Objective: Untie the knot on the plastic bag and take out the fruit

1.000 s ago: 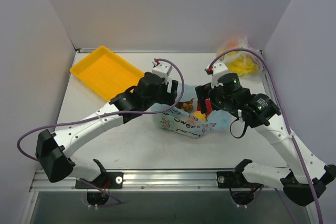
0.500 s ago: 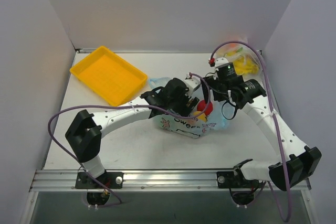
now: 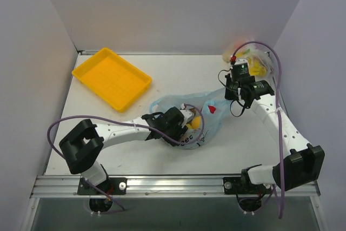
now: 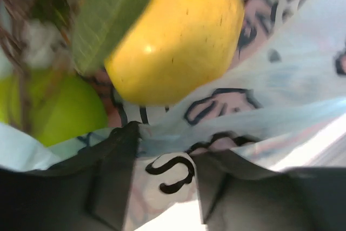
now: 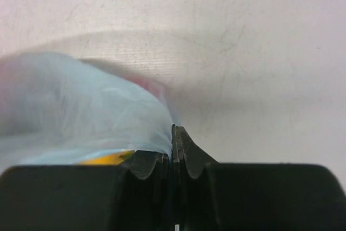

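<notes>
The light blue plastic bag (image 3: 219, 120) lies mid-table, its film drawn out toward the right. My right gripper (image 3: 226, 94) is shut on the bag's right edge; in the right wrist view the jaws (image 5: 175, 131) meet with blue film (image 5: 81, 101) pinched between them. My left gripper (image 3: 186, 124) is at the bag's near side. Its jaws (image 4: 165, 150) stand apart with the printed white panel (image 4: 173, 171) lying between the fingers (image 4: 108, 177). Fruit shows through the film: a yellow piece (image 4: 173, 36), a green apple (image 4: 48, 106), a red piece (image 3: 212, 109). I cannot make out the knot.
An orange tray (image 3: 112, 77) sits at the back left. A clear bag with yellow contents (image 3: 254, 63) lies in the back right corner, just behind the right arm. White walls close in the table on three sides.
The right gripper shut on the bag's film and pulled back to the right, stretching the bag. The left gripper dropped to the bag's near side and its jaws narrowed.
</notes>
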Action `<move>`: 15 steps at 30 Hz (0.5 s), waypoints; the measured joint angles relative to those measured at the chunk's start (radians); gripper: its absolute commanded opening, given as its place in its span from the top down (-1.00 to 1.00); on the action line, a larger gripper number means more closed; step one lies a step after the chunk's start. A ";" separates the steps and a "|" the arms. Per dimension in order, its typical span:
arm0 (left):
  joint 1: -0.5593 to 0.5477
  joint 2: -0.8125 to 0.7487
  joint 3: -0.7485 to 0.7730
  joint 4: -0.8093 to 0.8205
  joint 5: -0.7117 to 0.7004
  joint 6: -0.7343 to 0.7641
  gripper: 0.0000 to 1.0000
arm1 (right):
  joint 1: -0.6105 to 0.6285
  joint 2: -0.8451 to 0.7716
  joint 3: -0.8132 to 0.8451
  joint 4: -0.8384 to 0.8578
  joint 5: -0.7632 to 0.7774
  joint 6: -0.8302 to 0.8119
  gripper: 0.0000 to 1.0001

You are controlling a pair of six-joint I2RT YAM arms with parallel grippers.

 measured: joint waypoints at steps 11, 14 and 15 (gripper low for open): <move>-0.049 -0.254 -0.158 -0.013 -0.047 -0.150 -0.10 | -0.055 0.013 -0.006 0.055 -0.024 0.111 -0.50; -0.053 -0.276 -0.157 -0.004 -0.064 -0.169 -0.13 | -0.011 -0.028 -0.018 0.055 -0.035 0.113 -0.81; -0.054 -0.276 -0.153 0.000 -0.066 -0.172 -0.20 | 0.009 -0.051 -0.019 0.049 -0.035 0.114 -0.85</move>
